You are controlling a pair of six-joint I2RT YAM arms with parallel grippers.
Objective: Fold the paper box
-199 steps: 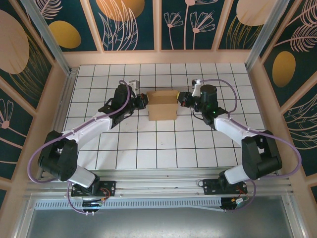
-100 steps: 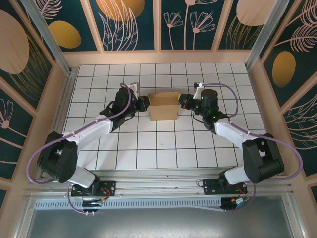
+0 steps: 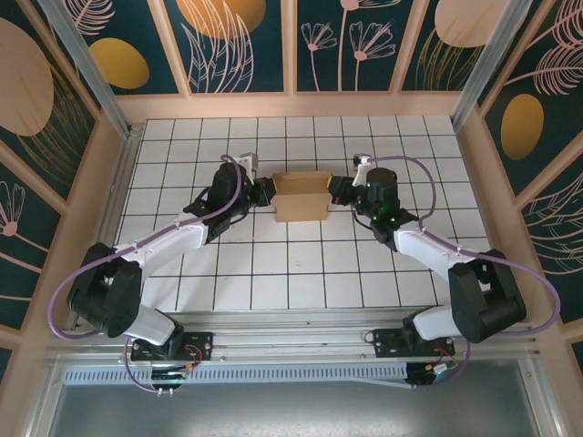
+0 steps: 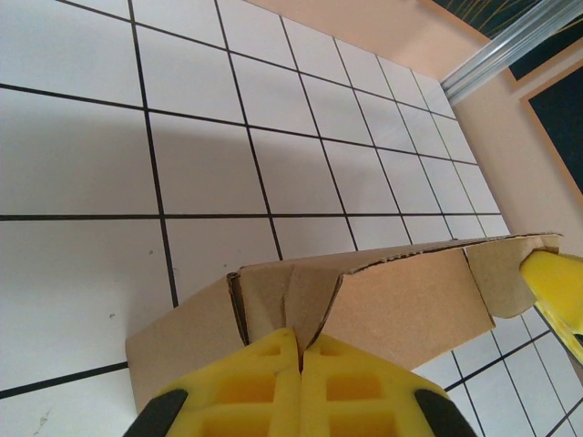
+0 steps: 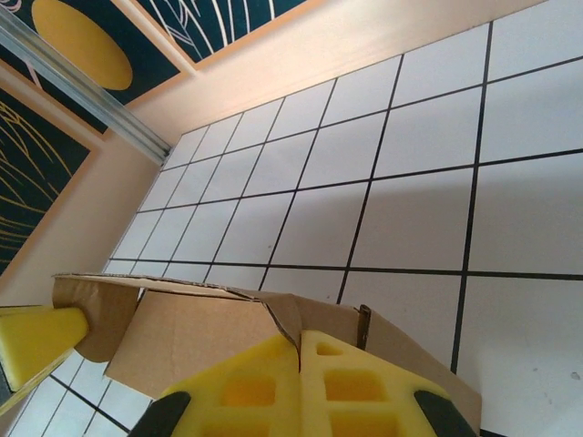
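The paper box [image 3: 301, 202] is sitting on the white gridded table [image 3: 273, 278], roughly halfway between the left and right edges and a bit closer to the far edge than the near one. It's plain brown cardboard with no print, and from above it looks like a squarish block with a darker strip along its far side.

Both arms reach in from the near edge and meet the box from opposite sides. The left gripper [image 3: 265, 191] is right up against the box's left end and the right gripper [image 3: 333, 188] is against its right end, so the box is sandwiched between them.

In the left wrist view, the left gripper [image 4: 299, 335] has its yellow fingers [image 4: 250, 382] clenched, pads flat together with just a thin seam between them. The tips sit at a creased fold in the end wall of the box [image 4: 401, 300]. Honestly can't tell if a sliver of card is caught in that seam or if they're just butted against it. A yellow finger of the other arm pokes in at the far end.

It's the same on the right wrist camera. The right gripper [image 5: 299, 339] has its fingers [image 5: 355, 387] squeezed together at a folded corner of the box [image 5: 191, 332]. The wavy corrugated edge shows along the top.
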